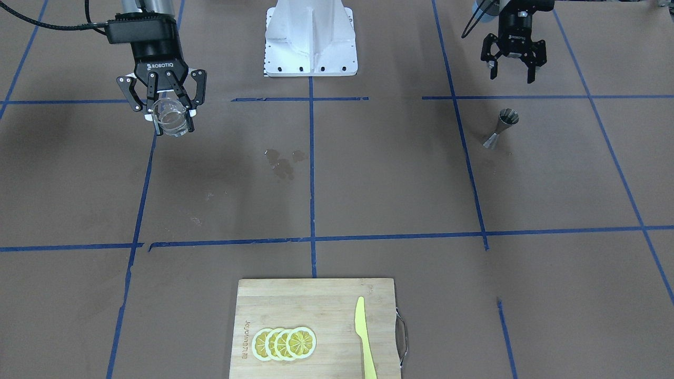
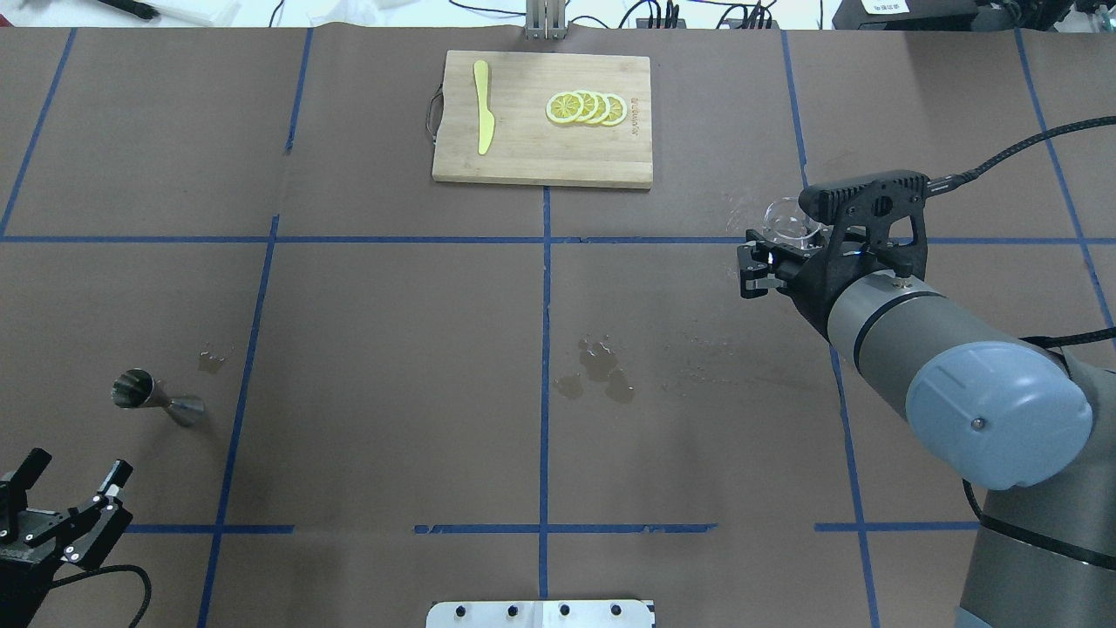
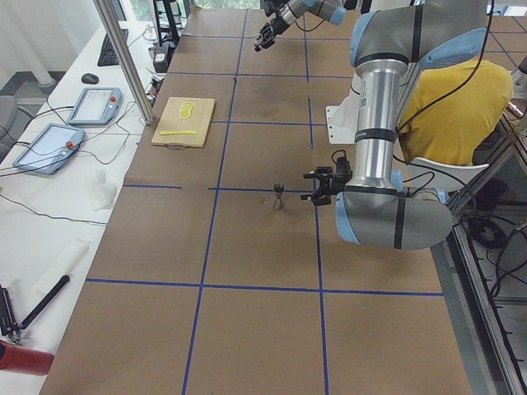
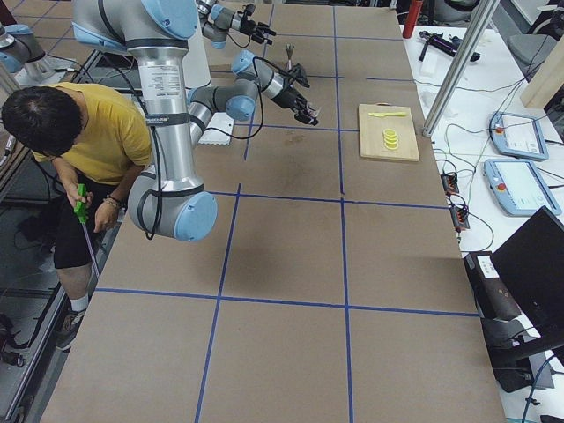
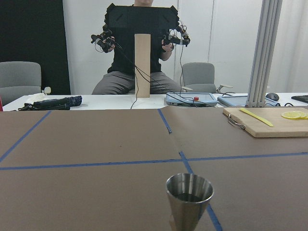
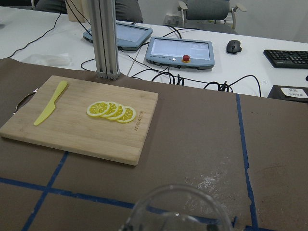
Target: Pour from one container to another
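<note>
A clear glass [image 1: 171, 118] hangs above the table, tilted with its mouth toward the operators' side, and my right gripper [image 1: 169, 123] is shut on it. From overhead the glass [image 2: 789, 225] shows just past the right gripper [image 2: 772, 251]. Its rim [image 6: 175, 209] fills the bottom of the right wrist view. A steel jigger [image 1: 501, 129] stands upright on the table, alone. My left gripper [image 1: 512, 78] hovers open and empty behind it, toward the robot. Overhead, the jigger [image 2: 153, 397] is ahead of the left gripper [image 2: 80, 467]. The jigger [image 5: 189, 199] stands close in the left wrist view.
A wooden cutting board [image 2: 523, 161] at the far middle carries lemon slices [image 2: 586, 107] and a yellow knife [image 2: 482, 118]. Wet spots [image 2: 597, 371] mark the paper near the centre. The robot base [image 1: 310, 39] sits at the near edge. A person in yellow [image 4: 84, 141] crouches beside the robot.
</note>
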You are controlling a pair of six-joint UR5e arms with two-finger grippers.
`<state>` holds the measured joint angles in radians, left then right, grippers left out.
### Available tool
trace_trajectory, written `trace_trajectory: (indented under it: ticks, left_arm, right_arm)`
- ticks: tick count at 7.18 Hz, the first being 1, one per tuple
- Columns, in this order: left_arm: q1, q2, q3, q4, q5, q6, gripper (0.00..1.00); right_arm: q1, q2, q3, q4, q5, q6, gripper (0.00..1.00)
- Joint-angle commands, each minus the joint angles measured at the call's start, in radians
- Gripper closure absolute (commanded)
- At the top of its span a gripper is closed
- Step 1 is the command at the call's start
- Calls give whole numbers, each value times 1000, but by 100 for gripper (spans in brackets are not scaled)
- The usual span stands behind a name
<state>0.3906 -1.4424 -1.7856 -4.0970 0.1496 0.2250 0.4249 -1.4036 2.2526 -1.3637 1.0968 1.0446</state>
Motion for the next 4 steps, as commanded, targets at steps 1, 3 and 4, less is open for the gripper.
trace_trajectory:
  ticks: [1, 3, 4]
  left_arm:
    - [-36, -143, -31, 4, 2, 204, 0]
    - [-117, -361, -28, 70, 2, 360, 0]
    - [-137, -377, -26, 73, 2, 382, 0]
  right_arm:
    - [0, 0, -1, 0, 0, -1, 87]
    - [0, 0, -2, 0, 0, -2, 87]
    - [0, 0, -2, 0, 0, -2, 87]
